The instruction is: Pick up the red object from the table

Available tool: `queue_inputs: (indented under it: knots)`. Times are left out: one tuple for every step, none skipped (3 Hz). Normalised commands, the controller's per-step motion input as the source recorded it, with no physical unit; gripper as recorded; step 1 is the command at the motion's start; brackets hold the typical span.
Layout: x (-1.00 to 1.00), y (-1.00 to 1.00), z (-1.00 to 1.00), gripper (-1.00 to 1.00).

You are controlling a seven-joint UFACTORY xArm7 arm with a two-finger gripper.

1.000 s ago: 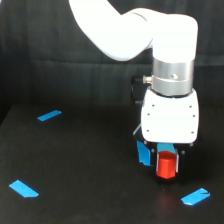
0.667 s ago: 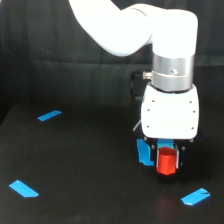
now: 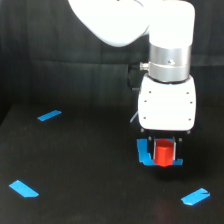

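Gripper (image 3: 164,150) has risen slightly, clenched on the red object (image 3: 163,154) over blue patch (image 3: 145,153)

The table (image 3: 75,165) is matte black, dotted with bright blue tape strips (image 3: 49,115). The red object (image 3: 164,152) is red-orange against a blue square patch (image 3: 145,152). The arm (image 3: 167,102) is glossy white with a silver band.

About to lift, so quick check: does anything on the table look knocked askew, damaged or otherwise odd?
Nothing stands out. The red object sits under the gripper, in front of the blue square patch. Three blue tape strips lie flat, scattered on the table. The jaws have shut on the red object.
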Motion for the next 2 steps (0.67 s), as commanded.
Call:
queue_inputs:
  knots:
    - [-0.14, 0.14, 0.96, -1.0]
    - [-0.12, 0.2, 1.0, -1.0]
